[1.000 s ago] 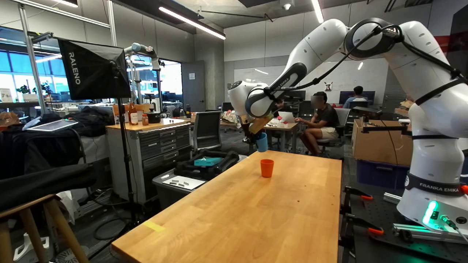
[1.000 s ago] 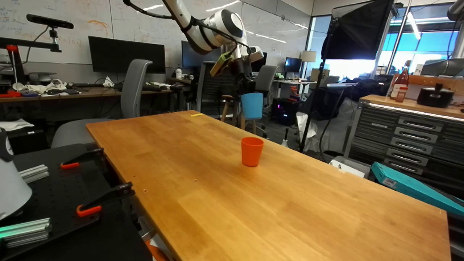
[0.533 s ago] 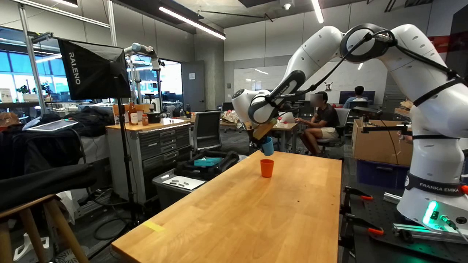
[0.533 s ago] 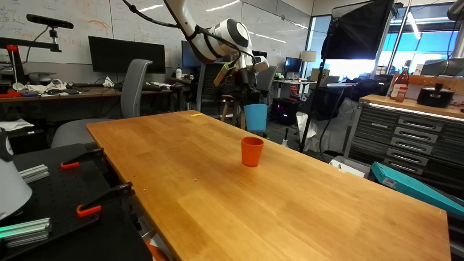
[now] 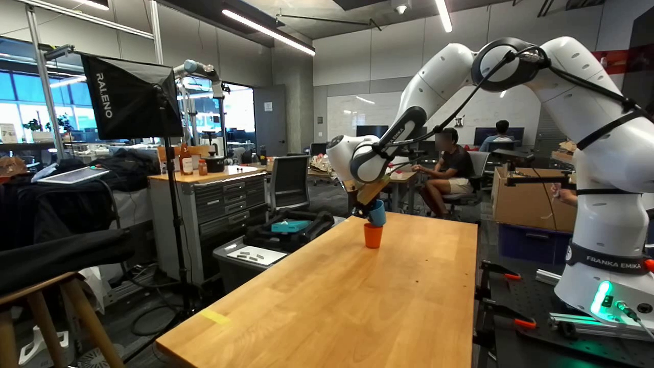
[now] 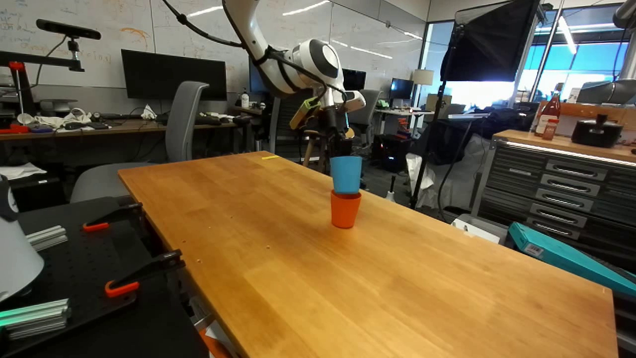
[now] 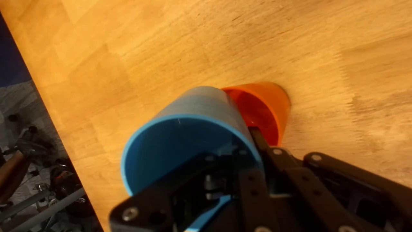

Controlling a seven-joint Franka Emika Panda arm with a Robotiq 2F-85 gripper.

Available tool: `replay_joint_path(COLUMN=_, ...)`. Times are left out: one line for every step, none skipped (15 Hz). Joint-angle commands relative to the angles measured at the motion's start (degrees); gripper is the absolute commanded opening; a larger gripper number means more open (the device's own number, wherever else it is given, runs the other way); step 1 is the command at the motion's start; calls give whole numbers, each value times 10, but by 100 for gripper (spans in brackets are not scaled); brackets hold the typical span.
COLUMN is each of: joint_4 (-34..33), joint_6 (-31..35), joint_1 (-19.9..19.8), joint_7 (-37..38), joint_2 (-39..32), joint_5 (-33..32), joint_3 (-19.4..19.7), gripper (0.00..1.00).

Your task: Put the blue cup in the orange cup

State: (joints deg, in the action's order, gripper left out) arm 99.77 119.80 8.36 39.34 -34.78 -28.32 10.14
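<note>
Aslant, the blue cup (image 6: 346, 175) hangs clamped in the hand (image 7: 252, 146) just above the orange cup (image 6: 345, 211).

Wooden table (image 5: 347, 306), 1 orange cup (image 6: 345, 212) standing upright, yellow strip (image 5: 215, 316) near a corner

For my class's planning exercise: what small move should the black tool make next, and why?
Probably nudge the tool sideways, centring the tapered blue plastic cup it grips over the tapered orange plastic cup: in the wrist view, part of the latter's opening shows uncovered beside the blue cup.
</note>
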Motion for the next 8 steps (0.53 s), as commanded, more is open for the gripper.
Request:
replay_joint_path(joint_4=-3, joint_6=23, joint_1=1, joint_7=15, joint_2=-13, joint_5=-5, joint_3=6, gripper=6)
replay_joint_path(joint_4=-4, joint_6=28, joint_1=1, joint_7=16, joint_2=-16, joint_5=-4, joint_3=6, gripper=6)
replay_joint_path(joint_4=-4, joint_6=31, joint_1=1, joint_7=17, joint_2=-19, joint_5=-3, joint_3=6, gripper=7)
replay_joint_path(joint_4=-5, joint_6=34, joint_1=1, joint_7=18, joint_2=-23, joint_5=-2, joint_3=6, gripper=6)
replay_joint_path(joint_4=-5, joint_6=39, joint_1=1, joint_7=19, joint_2=-26, joint_5=-1, joint_3=6, gripper=7)
replay_joint_path(joint_4=-5, joint_6=42, joint_1=2, joint_7=21, joint_2=-29, joint_5=0, joint_3=6, gripper=7)
replay_joint_path(joint_4=-7, joint_6=45, joint_1=3, joint_7=22, joint_2=-32, joint_5=1, joint_3=6, gripper=6)
replay_joint_path(joint_4=-8, joint_6=47, joint_1=4, joint_7=22, joint_2=-33, joint_5=2, joint_3=5, gripper=6)
